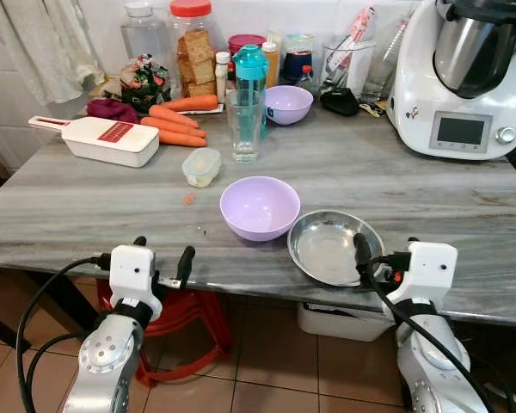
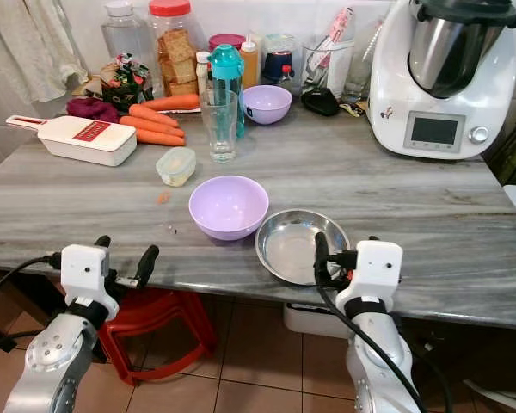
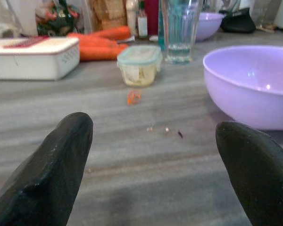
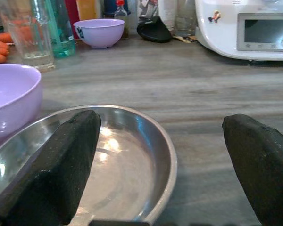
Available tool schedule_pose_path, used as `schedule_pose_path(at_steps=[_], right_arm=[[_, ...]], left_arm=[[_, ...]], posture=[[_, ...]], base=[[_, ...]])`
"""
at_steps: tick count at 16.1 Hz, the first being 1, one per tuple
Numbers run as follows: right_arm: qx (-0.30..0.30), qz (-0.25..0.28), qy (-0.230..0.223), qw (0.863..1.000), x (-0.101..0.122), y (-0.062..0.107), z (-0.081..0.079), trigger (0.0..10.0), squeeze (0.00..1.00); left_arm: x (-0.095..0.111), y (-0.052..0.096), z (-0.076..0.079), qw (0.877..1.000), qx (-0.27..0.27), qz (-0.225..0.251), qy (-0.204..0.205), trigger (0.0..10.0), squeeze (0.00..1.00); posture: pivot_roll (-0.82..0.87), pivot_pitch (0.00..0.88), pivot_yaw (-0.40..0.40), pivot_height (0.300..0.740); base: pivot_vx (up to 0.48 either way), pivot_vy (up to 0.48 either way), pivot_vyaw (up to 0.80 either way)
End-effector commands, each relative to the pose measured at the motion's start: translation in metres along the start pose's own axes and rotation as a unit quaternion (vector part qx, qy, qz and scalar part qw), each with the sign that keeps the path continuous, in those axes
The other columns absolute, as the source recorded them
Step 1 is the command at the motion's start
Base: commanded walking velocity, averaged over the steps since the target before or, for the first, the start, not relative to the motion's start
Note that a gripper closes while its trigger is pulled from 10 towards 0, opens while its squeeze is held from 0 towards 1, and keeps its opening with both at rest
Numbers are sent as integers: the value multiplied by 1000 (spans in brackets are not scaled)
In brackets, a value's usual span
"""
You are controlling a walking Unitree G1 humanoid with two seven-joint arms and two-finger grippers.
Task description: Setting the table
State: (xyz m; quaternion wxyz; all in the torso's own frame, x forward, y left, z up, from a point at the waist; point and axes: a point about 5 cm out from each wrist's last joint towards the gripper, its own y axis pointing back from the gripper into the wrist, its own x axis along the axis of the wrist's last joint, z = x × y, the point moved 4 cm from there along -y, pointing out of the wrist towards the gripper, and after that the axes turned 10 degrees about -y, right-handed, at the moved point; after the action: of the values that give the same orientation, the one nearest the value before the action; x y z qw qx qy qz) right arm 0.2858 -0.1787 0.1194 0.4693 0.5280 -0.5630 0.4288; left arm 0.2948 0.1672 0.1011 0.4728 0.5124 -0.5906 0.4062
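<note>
Your metal plate (image 1: 331,248) is round, so it points no way; it lies flat, low and right of middle, touching the purple bowl (image 1: 259,206). Your right hand (image 1: 380,258) is open over its rim. Your left hand (image 1: 162,260) is open at the grey tabletop (image 1: 86,206) edge. Tiled floor (image 1: 267,370) below.

carrots (image 1: 174,125), white slicer (image 1: 99,139), food processor (image 1: 469,77)
</note>
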Motion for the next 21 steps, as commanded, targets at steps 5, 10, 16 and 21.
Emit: schedule_pose_path(at_steps=[5, 10, 16, 21], right_arm=[[-9, 13, -4, 1000, 3, -7, 2, 10000, 0], [-5, 16, -4, 1000, 4, -11, 2, 10000, 0], [-6, 19, -2, 1000, 6, -13, 2, 10000, 0], [-9, 20, -3, 1000, 6, -15, 2, 10000, 0]], left_arm=[[-4, -1, -2, 1000, 9, -7, -3, 10000, 0], [-3, -3, -1, 1000, 9, -6, -6, 10000, 0], [-3, -5, -1, 1000, 6, -5, -8, 10000, 0], [-3, -5, 1, 1000, 2, -4, -6, 10000, 0]], posture=[[69, 0, 16, 740], [69, 0, 18, 740], [65, 0, 18, 740], [64, 0, 18, 740]], base=[[-322, 0, 0], [-336, 0, 0], [-336, 0, 0], [-337, 0, 0]])
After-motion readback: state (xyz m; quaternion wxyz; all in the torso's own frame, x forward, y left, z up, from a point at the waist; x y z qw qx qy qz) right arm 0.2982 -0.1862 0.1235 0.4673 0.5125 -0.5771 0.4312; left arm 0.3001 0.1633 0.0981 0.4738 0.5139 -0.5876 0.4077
